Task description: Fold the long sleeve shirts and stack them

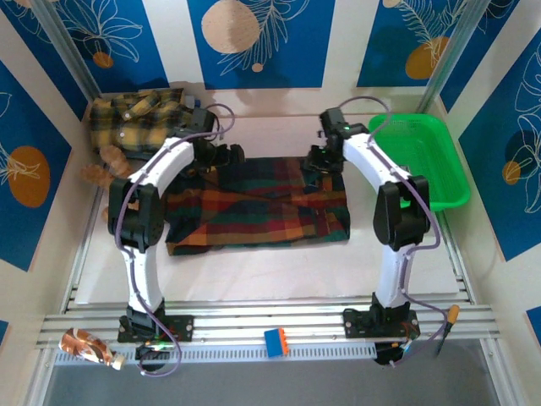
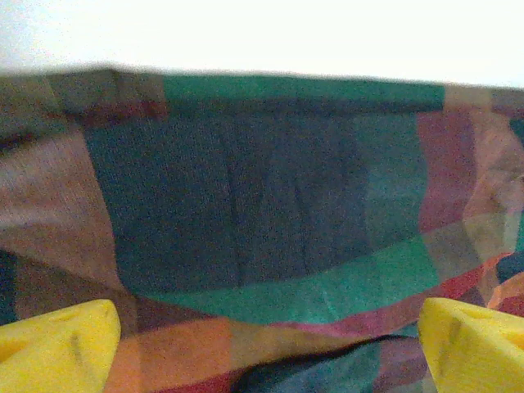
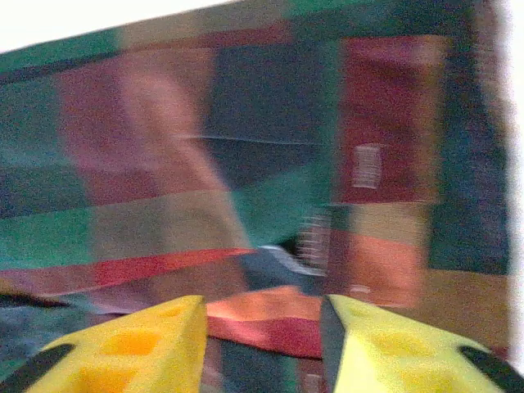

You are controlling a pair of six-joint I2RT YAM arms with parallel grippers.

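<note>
Shirt: dark plaid shirt [image 1: 258, 207] lies long L-to-R, far edge under both arms.
L gripper [image 2: 268, 327]: fingers wide.
R gripper [image 3: 264, 315]: narrower gap, fold between.

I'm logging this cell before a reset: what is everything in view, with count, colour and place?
dark plaid shirt: 1, green, navy, red, orange, spread mid-table
yellow plaid shirt: 1, yellow and black, far left corner
teddy bear: 1, brown, far left, beside yellow shirt
basket: 1, green, far right
block: 1, blue and orange, near rail, centre
crinkled object: 1, copper, near-left rail
tool: 1, orange handle, near-right rail
table: 1, white, under all
left arm: 1, black and white, jaws open over dark shirt
right arm: 1, black and white, jaws partly apart over a fold
</note>
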